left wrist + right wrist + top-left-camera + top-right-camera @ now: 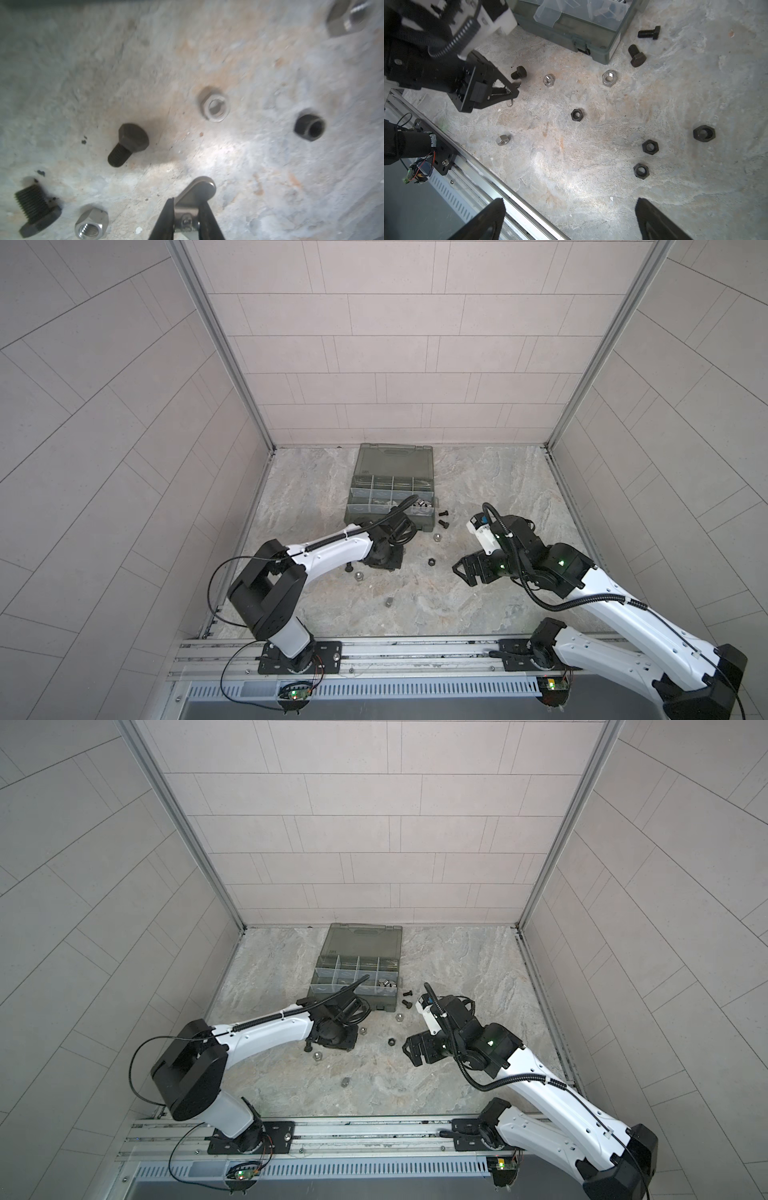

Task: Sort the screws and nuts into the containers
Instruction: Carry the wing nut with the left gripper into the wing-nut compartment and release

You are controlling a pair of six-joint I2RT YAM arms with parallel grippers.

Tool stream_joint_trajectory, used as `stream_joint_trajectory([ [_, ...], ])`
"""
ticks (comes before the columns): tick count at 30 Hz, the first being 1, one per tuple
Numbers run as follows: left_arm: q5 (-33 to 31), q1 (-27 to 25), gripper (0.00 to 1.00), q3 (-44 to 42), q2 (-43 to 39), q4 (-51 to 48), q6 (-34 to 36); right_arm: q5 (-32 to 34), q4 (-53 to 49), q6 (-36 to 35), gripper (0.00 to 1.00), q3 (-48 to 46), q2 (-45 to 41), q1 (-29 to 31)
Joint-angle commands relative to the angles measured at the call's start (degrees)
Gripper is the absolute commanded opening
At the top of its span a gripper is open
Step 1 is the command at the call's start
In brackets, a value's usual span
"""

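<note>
A silver wing nut [197, 193] is pinched between the fingers of the left gripper [187, 204], down at the marble tabletop [249, 166]. It is just beside a black bolt [128, 143] and in front of the open organizer case [611, 47]. The right gripper [570, 202] hangs nearby, jaws spread wide and empty, above scattered black hex nuts [650, 147].

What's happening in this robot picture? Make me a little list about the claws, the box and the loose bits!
Left claw: shut on a silver wing nut
Right claw: open, holding nothing
Box: organizer box, lid open, at the back of the table
Loose on the table: black bolts, black hex nuts, silver nuts
Job left: plenty of pieces not yet in the box
</note>
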Motion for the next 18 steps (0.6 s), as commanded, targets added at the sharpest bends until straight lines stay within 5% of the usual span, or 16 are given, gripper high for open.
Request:
stream_joint_trajectory([
  [1,-1.8,-0.2,0.22,8.3,3.6,-5.4,2.9,0.8,-1.7,-1.8,0.99,2.7,0.4,-0.5],
  [14,1.1,2.8,0.23,56.1,30.6,-17.5,8.0,-0.1,-5.4,-3.8,0.99,6.2,1.0,-6.7],
  [18,2.4,5.0,0.23,64.2,36.6,-19.0,8.3,-0.5,-7.1,-4.8,0.99,7.4,0.7,-9.3],
])
